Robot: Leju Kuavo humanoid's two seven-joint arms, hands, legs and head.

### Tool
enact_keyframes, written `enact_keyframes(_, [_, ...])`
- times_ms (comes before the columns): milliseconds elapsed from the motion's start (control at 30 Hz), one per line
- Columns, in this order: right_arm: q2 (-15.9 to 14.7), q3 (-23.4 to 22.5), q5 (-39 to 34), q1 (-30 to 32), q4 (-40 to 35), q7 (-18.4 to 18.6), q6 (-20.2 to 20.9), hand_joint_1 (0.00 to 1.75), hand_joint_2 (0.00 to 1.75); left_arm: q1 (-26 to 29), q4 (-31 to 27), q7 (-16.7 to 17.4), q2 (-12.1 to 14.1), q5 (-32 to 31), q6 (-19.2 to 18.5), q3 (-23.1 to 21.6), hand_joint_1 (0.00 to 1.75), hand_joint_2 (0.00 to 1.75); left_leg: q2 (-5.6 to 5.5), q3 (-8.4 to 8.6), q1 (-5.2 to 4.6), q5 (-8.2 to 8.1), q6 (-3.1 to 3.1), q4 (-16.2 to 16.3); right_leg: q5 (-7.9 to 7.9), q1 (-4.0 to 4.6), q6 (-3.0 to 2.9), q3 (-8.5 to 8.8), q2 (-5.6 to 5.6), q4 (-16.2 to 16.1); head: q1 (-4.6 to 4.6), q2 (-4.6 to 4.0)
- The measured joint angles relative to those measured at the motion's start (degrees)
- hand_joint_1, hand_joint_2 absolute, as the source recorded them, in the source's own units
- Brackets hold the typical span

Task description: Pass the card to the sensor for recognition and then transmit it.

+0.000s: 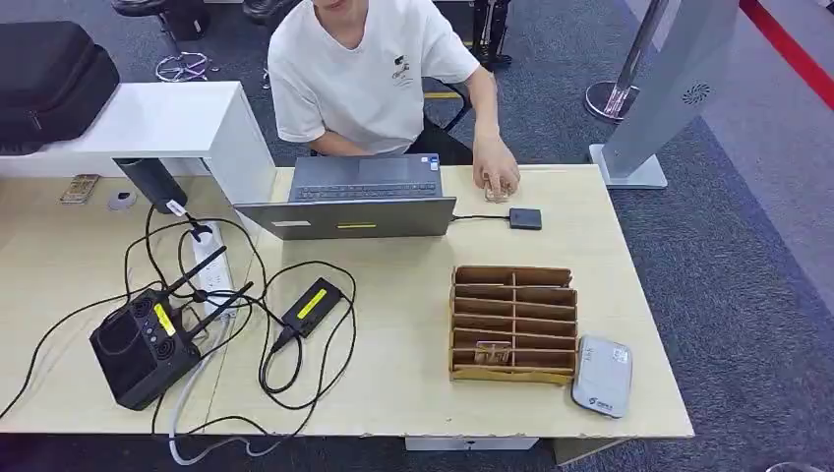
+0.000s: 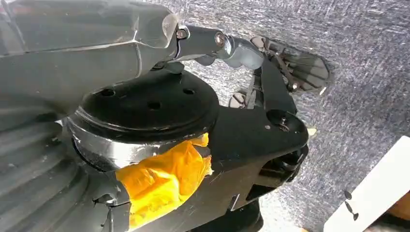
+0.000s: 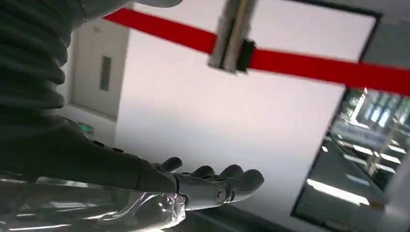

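Small brownish card (image 1: 492,351) stands in a front-row slot of the brown cardboard slotted organiser (image 1: 513,323), on the pale wooden table (image 1: 413,393) toward its right near corner. Just beside the organiser's right front corner lies a white rounded-rectangle sensor unit (image 1: 601,376), flat on the table. Farther back, a small dark square pad (image 1: 525,218) is wired to the grey open laptop (image 1: 359,197); a person in a white T-shirt (image 1: 369,69) sits behind the laptop, one hand (image 1: 497,175) resting on the table near the pad. On the table's left: black box with antennas (image 1: 143,346), white power strip (image 1: 211,267), black adapter with yellow label (image 1: 312,306), tangled black cables. Right hand (image 3: 212,186): fingers extended, slightly curled, apart, holding nothing, seen against a white wall with a red barrier belt (image 3: 290,60). Left hand (image 2: 241,50): grey thumb visible over grey carpet; how its fingers lie cannot be told.
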Motion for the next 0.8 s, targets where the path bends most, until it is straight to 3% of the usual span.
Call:
enact_keyframes(67, [1.77,-1.44,-1.25,1.14,1.14,0.75,-0.04,0.00,1.75,0.00,0.00,0.17,-0.09,-0.10,0.09,0.11,0.00,1.75,0.17,0.06,0.02,-0.02,-0.02,0.00,0.00,0.01,-0.01,-0.03,0.19,0.00,0.02,0.00])
enact_keyframes(133, [3.04,-0.12,-7.01,2.78,2.25,7.51,-0.06,0.00,1.75,-0.04,0.00,0.65,-0.26,-1.48,0.20,0.67,0.00,1.75,0.14,0.02,0.02,-0.03,-0.04,-0.05,-0.05,0.01,-0.04,0.04,0.13,0.01,0.06,0.00])
enact_keyframes(167, [3.94,1.01,-6.86,3.05,3.18,8.99,-0.07,0.00,1.75,0.02,0.00,0.68,-0.42,-1.86,0.40,1.14,0.00,1.75,0.19,0.07,0.07,-0.03,-0.05,-0.04,-0.05,0.06,-0.06,0.01,0.19,0.00,0.07,0.00])
enact_keyframes(267, [8.02,0.70,-1.26,2.82,5.96,6.89,-0.07,0.00,1.75,-0.13,0.00,0.83,-0.72,-2.21,1.00,1.88,0.00,1.75,0.51,0.21,0.09,-0.14,-0.22,-0.05,-0.02,0.08,-0.13,0.04,0.55,0.01,0.02,0.00])
enact_keyframes(400, [13.52,2.45,-7.07,2.59,10.26,11.22,-0.11,0.00,1.75,-0.27,0.00,1.09,-1.03,0.62,2.23,2.43,0.00,1.75,0.43,0.31,0.11,-0.10,-0.24,-0.08,-0.06,0.09,-0.19,0.13,0.43,0.04,0.09,0.00])
enact_keyframes(567, [20.57,2.99,-10.09,0.78,16.17,9.07,-0.13,0.00,1.75,-0.41,0.00,2.45,-1.01,2.47,2.14,2.38,0.00,1.75,0.57,0.44,0.08,-0.11,-0.26,-0.16,-0.08,0.07,-0.23,0.13,0.61,0.10,0.02,0.00])
enact_keyframes(800, [27.33,0.61,-13.00,-3.10,24.66,3.65,-0.13,0.00,1.75,-0.44,0.00,2.62,-1.12,3.13,2.86,2.41,0.00,1.75,0.58,0.45,0.08,-0.07,-0.31,-0.18,-0.08,0.07,-0.25,0.14,0.62,0.13,0.04,0.00])
